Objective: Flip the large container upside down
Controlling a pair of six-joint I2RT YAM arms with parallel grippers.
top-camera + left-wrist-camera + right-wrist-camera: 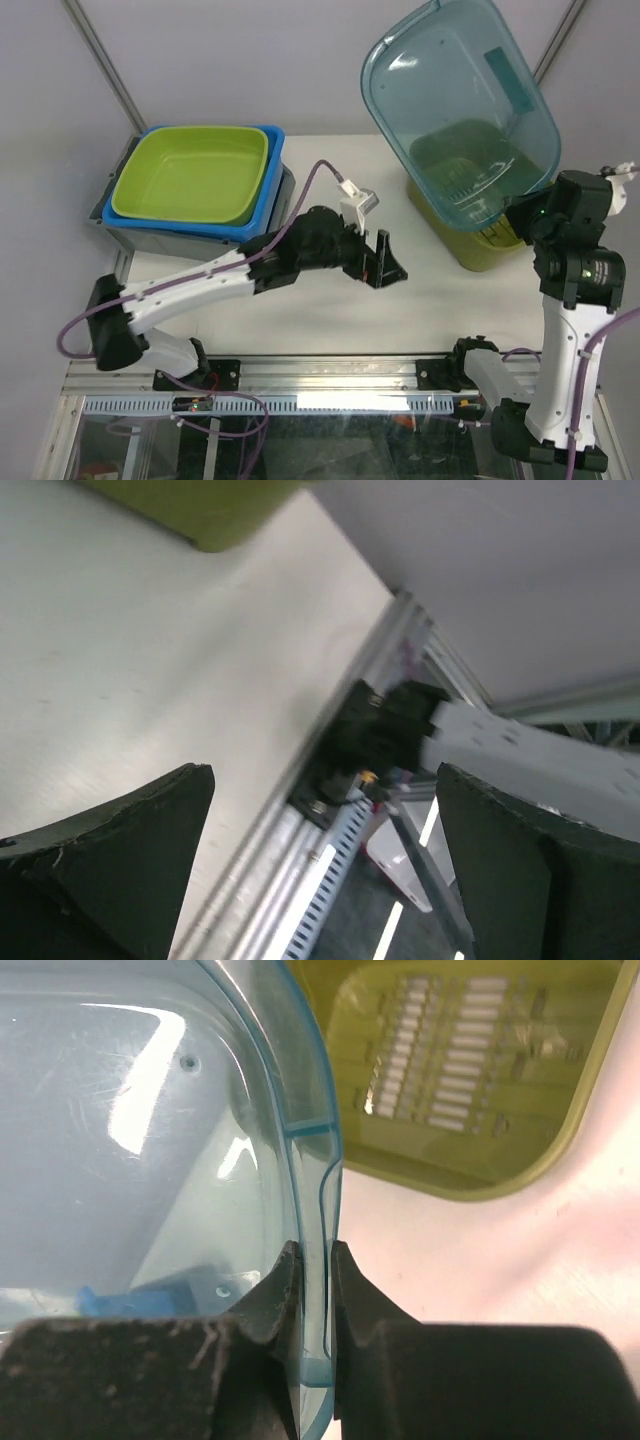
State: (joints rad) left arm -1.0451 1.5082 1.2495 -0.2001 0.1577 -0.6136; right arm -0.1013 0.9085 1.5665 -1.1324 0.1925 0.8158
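1. Blue translucent plastic container (455, 110) hangs tilted in the air above olive-green tub (468, 252), desk's (430, 310) right rear.
2. Right jaws pinch its rim; left jaws spread, holding nothing.
3. Rotate slowly; thin rim grip could slip.

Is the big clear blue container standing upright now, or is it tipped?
Tipped: the container is in the air, steeply tilted, the right gripper clamped on its rim.
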